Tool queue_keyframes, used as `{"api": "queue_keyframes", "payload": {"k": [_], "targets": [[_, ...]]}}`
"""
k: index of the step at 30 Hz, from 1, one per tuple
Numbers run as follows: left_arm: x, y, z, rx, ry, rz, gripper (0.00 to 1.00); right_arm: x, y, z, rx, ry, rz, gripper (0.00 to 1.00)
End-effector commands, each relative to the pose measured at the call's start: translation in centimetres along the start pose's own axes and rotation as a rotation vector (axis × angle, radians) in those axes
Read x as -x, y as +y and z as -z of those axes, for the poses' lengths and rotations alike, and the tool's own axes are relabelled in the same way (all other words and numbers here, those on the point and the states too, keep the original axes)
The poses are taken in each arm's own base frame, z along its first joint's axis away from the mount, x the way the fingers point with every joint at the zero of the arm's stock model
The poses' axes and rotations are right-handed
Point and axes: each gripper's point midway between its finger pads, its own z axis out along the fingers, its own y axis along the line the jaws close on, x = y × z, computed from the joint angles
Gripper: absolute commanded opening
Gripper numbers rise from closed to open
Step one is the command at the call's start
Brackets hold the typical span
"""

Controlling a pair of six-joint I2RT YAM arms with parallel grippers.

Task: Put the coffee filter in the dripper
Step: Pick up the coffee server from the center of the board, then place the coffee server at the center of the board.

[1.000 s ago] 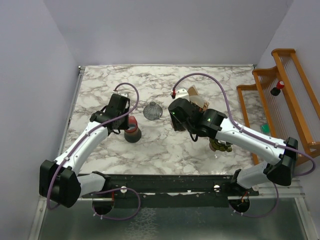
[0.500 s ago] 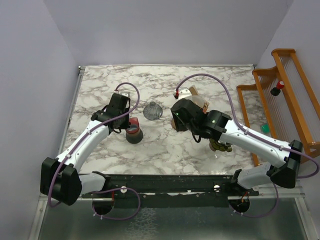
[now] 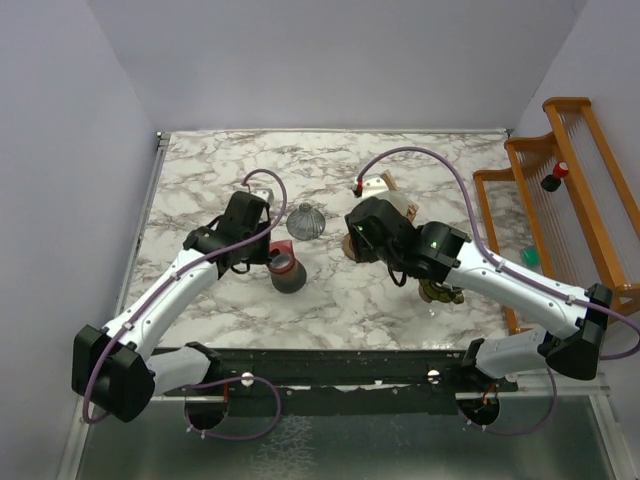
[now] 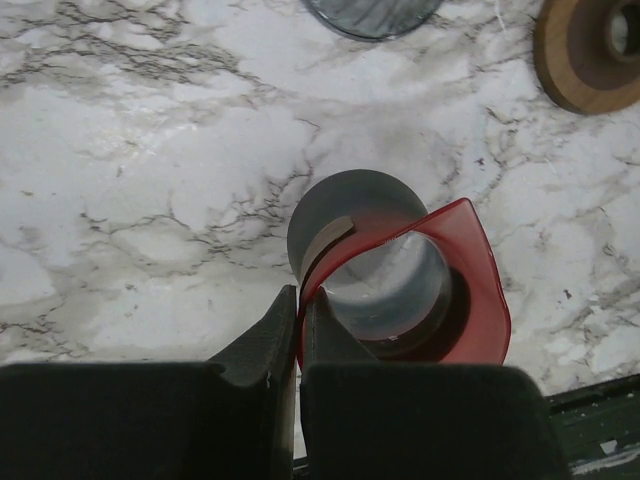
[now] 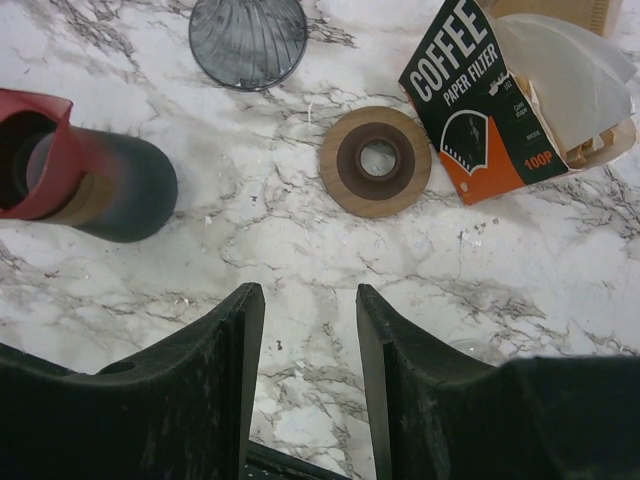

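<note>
Change: your left gripper (image 4: 298,305) is now pinched shut on the carafe (image 4: 350,200) rim; right gripper (image 5: 308,300) hangs half-open, empty; coffee filter (image 5: 580,80) untouched.

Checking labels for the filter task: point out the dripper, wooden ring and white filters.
Dripper (image 5: 247,35): right wrist view, ribbed glass wall.
Wooden ring (image 5: 335,185): right wrist view, pale outer band.
White filters (image 5: 580,80): right wrist view, middle of the exposed paper.
</note>
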Motion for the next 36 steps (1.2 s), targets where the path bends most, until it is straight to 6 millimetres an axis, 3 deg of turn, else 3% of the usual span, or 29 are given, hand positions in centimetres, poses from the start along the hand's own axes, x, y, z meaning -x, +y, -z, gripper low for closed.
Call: {"api": "queue_keyframes", "payload": {"k": [1,5,12,25,36], "targets": [[0.1,-4.1,1.2,-0.094,-0.031,-0.026,0.00,0.0,-0.7,0.4,-0.012,-0.010,-0.017,0.48],[-1.1,-7.4,1.8,-0.138,-0.024,-0.076,0.00,0.0,-1.0,0.5,-0.025,-0.008,-0.013,0.48],[-3.3,-10.7,2.5,-0.198,0.006,-0.106,0.00,0.2,-1.5,1.3,-0.025,-0.021,-0.034,0.48],[-5.2,-14.8,2.4,-0.216,0.033,-0.233,0.00,0.5,-2.2,2.3,-0.032,-0.040,-0.062,0.48],[-5.5,-16.4,1.0,-0.162,0.024,-0.299,0.00,-0.3,-2.6,2.5,-0.034,-0.035,-0.070,0.48]]}}
